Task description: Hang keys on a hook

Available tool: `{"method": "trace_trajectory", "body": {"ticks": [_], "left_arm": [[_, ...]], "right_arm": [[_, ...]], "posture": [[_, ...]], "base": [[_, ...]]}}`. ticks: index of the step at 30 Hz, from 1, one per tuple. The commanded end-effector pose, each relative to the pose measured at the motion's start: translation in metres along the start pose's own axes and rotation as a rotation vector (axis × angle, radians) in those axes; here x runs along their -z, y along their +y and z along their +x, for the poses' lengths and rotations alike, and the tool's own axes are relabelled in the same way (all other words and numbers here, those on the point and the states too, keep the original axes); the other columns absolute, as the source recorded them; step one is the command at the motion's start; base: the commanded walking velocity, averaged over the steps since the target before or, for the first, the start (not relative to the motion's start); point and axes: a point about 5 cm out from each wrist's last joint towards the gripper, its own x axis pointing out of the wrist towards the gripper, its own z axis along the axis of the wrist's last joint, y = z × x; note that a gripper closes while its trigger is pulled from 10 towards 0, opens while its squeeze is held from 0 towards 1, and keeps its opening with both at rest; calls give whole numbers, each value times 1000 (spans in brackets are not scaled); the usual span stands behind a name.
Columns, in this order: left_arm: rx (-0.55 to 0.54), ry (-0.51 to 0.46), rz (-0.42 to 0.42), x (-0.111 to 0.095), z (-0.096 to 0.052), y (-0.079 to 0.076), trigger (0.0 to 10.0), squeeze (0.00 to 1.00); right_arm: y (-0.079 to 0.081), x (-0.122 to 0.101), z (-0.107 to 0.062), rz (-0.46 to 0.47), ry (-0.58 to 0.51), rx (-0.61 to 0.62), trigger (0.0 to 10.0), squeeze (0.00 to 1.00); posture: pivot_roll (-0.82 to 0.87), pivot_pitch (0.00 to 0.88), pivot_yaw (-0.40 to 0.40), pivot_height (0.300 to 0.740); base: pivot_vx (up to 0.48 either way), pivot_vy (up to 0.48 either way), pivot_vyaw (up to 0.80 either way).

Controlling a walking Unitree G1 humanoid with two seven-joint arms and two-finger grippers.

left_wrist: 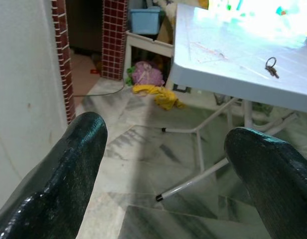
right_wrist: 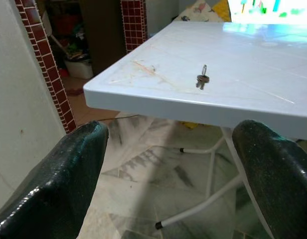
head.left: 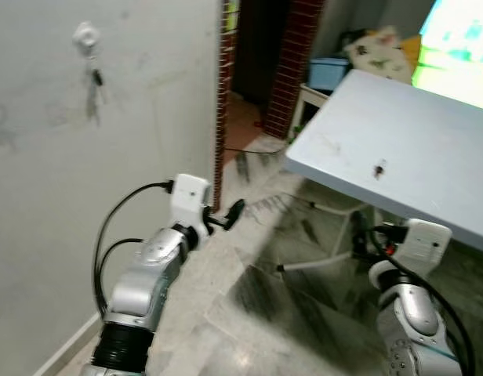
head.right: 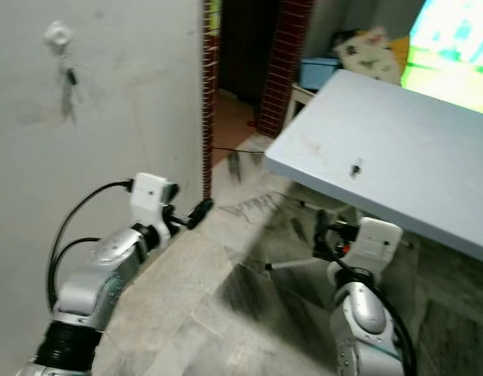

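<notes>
While the keys [right_wrist: 202, 79] lie on the white tabletop [head.left: 414, 149] near its front edge, a white hook [head.left: 85, 35] on the grey wall already carries something dark (too blurred to name). Both the left tool [left_wrist: 163, 164] and right tool [right_wrist: 168, 169] hover below, fingers spread wide, gripping nothing.

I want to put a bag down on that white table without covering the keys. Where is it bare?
The keys lie alone near the table's front edge. Bare tabletop runs all around them, widest toward the far side. Under the table the legs crowd the floor.
</notes>
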Motion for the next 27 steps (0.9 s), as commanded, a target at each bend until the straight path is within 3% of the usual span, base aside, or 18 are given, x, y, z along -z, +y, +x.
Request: {"method": "trace_trajectory", "body": {"ticks": [1, 24, 27], "left_arm": [[28, -13, 4, -3, 3, -9, 10000, 0], [3, -62, -20, -15, 7, -1, 10000, 0], [4, -61, -27, -14, 7, 0, 10000, 0]], "right_arm": [[-5, -3, 1, -12, -12, 12, 10000, 0], [-3, -8, 7, -17, -35, 15, 10000, 0], [-3, -8, 8, -14, -35, 19, 10000, 0]], "posture": [[39, 18, -37, 740], [49, 0, -37, 740], [49, 0, -37, 740]], "base": [[0, -270, 0], [0, -34, 0], [0, 0, -800]]}}
